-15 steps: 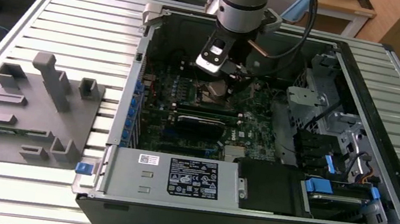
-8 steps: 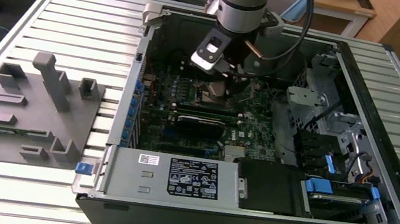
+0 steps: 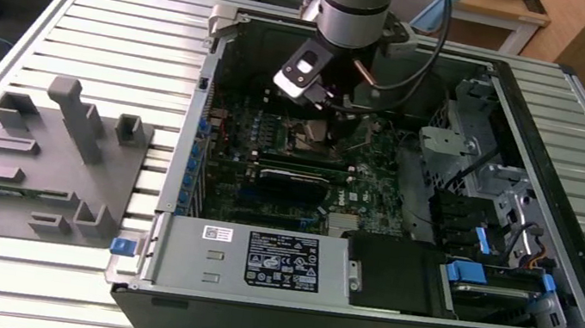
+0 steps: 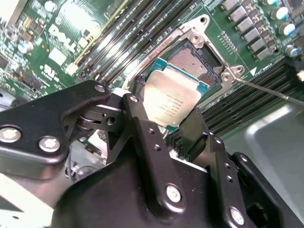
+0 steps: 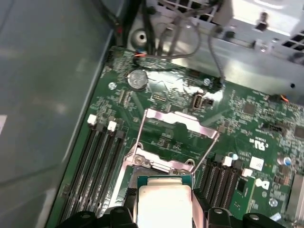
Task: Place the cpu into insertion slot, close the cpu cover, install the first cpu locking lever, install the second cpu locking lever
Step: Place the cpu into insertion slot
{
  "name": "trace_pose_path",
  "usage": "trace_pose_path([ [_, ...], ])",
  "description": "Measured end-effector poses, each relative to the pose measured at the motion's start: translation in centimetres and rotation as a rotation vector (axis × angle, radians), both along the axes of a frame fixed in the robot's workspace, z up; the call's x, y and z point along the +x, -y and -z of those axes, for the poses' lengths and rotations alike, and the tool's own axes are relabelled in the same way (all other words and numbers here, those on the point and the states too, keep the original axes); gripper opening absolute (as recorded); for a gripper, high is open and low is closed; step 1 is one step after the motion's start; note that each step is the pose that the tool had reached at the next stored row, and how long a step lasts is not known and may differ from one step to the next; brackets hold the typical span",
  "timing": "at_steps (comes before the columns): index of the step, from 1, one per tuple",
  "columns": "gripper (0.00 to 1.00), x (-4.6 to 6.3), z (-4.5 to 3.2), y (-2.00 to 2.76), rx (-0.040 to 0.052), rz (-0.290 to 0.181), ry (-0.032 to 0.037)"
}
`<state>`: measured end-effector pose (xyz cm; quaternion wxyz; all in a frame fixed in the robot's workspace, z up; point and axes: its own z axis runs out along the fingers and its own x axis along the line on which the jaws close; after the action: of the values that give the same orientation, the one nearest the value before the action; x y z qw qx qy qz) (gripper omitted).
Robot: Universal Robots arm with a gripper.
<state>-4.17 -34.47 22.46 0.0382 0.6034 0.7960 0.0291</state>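
The cpu (image 4: 172,97) is held pinched by two opposite edges between the jaws, tilted over the near side of the insertion slot (image 4: 194,59). Whether it touches the slot cannot be told. The slot's bare contact field lies just beyond the jaw tips, and the cpu cover (image 5: 176,118) stands swung open on the opposite side of the chip. The chip is judged light, stiff, thin and fragile underneath, so it is best held by its edges.
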Motion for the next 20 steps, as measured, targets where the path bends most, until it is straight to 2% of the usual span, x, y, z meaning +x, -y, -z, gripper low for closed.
trace_pose_path([
  [6,0.54,0.00,0.02,0.00,0.0001,0.095,0.0000],
  [12,0.54,0.00,0.02,-0.07,0.0000,0.166,0.0000],
  [17,0.54,0.00,0.04,-0.36,0.0001,0.204,0.0001],
  [20,0.54,0.01,0.14,-0.43,0.0000,0.260,0.0000],
])
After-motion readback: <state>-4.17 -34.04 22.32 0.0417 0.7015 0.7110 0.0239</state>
